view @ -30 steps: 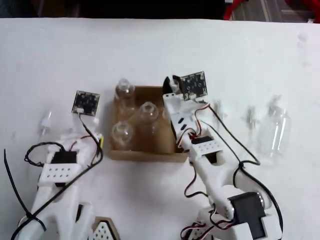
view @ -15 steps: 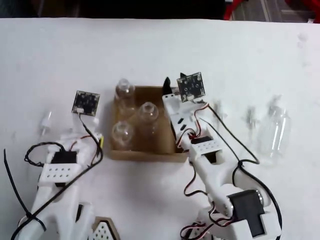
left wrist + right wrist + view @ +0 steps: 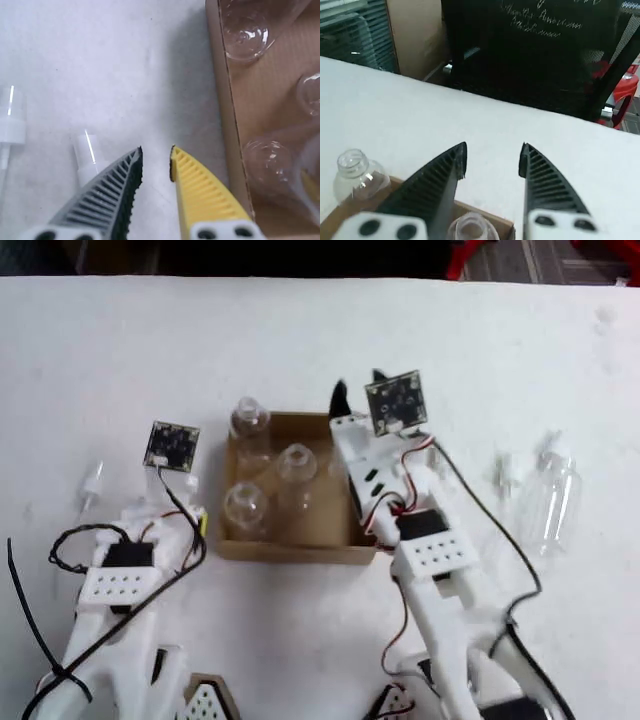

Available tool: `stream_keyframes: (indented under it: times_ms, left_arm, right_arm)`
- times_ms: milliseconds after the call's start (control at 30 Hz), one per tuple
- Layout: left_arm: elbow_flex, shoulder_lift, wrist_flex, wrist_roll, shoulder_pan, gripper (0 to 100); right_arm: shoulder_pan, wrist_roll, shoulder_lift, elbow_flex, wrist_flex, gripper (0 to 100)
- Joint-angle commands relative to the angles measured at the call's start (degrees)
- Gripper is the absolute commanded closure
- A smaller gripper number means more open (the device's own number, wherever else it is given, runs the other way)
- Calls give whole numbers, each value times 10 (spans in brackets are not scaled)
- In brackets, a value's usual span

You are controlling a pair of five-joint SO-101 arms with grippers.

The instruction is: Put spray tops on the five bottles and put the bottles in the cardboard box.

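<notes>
Right arm (image 3: pixel 425 555) shifted rightward, jaws spread; left jaws apart beside box (image 3: pixel 300 548); high view still shows lying bottle (image 3: pixel 552 502).

The cardboard box (image 3: pixel 290 552) is matt brown paperboard. The bottles (image 3: pixel 246 508) are clear, glossy plastic. The surface (image 3: pixel 300 340) looks white, matt and smooth. The left gripper (image 3: pixel 156 159) has ridged, matt plastic jaws, 1 yellow and 1 dark grey.

White desk (image 3: pixel 300 340) carries a cardboard box (image 3: pixel 300 548) near centre. A clear bottle (image 3: pixel 553 502) lies on its side well right of the box, a spray top (image 3: pixel 505 476) just beside it. A second spray top (image 3: pixel 93 483) lies left of the box.
</notes>
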Motion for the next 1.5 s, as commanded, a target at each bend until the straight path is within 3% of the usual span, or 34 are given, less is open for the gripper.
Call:
stream_keyframes:
  times_ms: [0, 200, 367, 533, 800, 1200, 1467]
  left_arm:
    - [-4, -2, -12, 2, 2, 910]
    - [-4, -2, -12, 2, 2, 910]
    - [-4, -2, -12, 2, 2, 910]
    - [-4, -2, -10, 2, 2, 910]
    - [-3, -2, -9, 2, 2, 910]
    - [-3, -2, -10, 2, 2, 910]
    - [-3, -2, -9, 2, 2, 910]
  right_arm:
    - [33, -10, -68, -87, 130, 847]
    - [167, -63, -58, -254, 331, 848]
    - [298, -62, -5, -366, 420, 848]
    - [377, -1, 109, -463, 476, 847]
    - [446, 84, 397, -680, 582, 847]
    - [481, 162, 833, -1189, 933, 848]
    - [484, 164, 1012, -1445, 1015, 847]
